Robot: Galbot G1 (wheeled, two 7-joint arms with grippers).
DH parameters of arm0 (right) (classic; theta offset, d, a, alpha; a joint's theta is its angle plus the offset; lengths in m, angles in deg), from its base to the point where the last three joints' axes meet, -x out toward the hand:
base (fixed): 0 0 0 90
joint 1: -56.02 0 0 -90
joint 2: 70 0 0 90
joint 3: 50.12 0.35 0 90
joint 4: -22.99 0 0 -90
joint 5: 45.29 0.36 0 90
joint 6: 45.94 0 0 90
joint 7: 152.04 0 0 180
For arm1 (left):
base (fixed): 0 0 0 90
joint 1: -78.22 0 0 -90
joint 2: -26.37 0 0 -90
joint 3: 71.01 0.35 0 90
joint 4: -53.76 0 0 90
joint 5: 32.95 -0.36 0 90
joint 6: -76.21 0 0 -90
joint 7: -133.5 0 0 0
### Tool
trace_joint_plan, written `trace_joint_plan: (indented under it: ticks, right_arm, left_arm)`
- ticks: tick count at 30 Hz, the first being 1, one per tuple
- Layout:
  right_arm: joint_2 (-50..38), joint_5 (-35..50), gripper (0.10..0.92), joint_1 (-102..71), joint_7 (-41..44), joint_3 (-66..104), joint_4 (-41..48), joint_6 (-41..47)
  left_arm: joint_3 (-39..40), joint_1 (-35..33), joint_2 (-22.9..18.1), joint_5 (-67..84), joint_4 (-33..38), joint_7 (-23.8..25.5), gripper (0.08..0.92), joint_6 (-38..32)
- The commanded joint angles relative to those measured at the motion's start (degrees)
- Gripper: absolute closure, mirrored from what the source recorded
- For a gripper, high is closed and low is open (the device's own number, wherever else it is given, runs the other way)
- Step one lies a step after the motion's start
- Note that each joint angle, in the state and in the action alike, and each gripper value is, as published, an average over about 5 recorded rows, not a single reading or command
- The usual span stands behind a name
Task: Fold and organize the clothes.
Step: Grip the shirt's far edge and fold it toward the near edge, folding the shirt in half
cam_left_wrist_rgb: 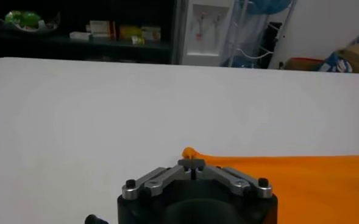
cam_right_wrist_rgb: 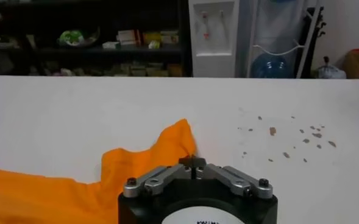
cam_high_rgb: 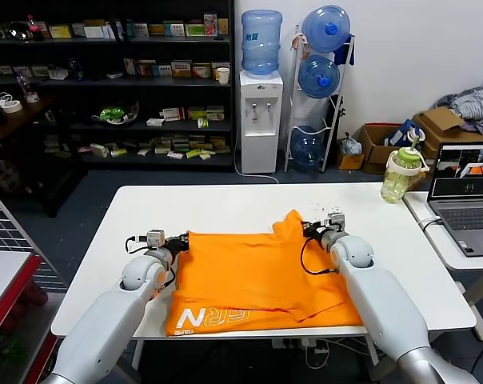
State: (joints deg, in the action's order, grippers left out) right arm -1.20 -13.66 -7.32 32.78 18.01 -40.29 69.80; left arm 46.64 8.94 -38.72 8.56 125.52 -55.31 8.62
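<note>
Lying spread on the white table, the orange T-shirt covers the near middle of the top, with a folded-up strip along its near edge showing white block letters. One corner of the cloth rises in a small peak at the far right of the shirt.

At the shirt's far left corner, the left gripper has its fingers drawn together on the cloth; in the left wrist view the fingertips meet on a small orange tip of fabric, with the rest of the shirt stretching away flat on the table. At the far right corner, the right gripper is likewise pinched shut on the shirt's edge; in the right wrist view its fingertips sit against the raised orange fold.

Some small brown specks dot the table just beyond the right gripper. A pale green drinking bottle stands near the table's far right corner, and an open laptop rests on a neighbouring table to the right. Behind stand a water dispenser and dark shelves of goods.
</note>
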Motion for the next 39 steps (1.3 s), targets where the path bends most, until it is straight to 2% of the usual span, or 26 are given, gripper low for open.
trace_joint_plan:
  ticks: [1,11,18,27,34,37,39]
  right_arm:
    - [-3.6,4.1,0.901,-6.2,-2.0,2.0,-12.2,-0.4]
    - [-12.0,9.9,0.901,-22.5,-5.1,8.1,-31.1,4.2]
    - [-15.7,11.2,0.901,-31.3,-6.2,11.6,-40.1,4.7]
    - [-17.0,11.9,0.901,-38.0,-7.9,14.4,-46.3,5.9]
    - [-17.3,11.1,0.901,-40.9,-8.4,16.2,-48.4,7.1]
    - [-17.4,10.8,0.865,-41.7,-8.1,17.0,-49.2,7.3]
    - [-17.4,10.7,0.810,-42.1,-8.2,17.5,-49.5,7.1]
  left_arm:
    - [-1.4,-3.4,1.9,0.7,8.8,-0.7,0.910,-0.3]
    - [-4.0,-15.4,7.0,1.3,26.6,-3.6,0.910,0.4]
    - [-5.5,-23.4,9.5,1.3,36.1,-5.9,0.910,0.8]
    - [-7.9,-31.7,11.4,-0.8,41.3,-6.7,0.910,0.6]
    - [-8.8,-34.4,10.8,-1.1,42.6,-6.9,0.904,1.1]
    - [-8.9,-35.2,10.4,-1.3,43.2,-7.2,0.854,1.7]
    - [-9.3,-35.8,10.3,-1.6,43.6,-7.3,0.795,1.8]
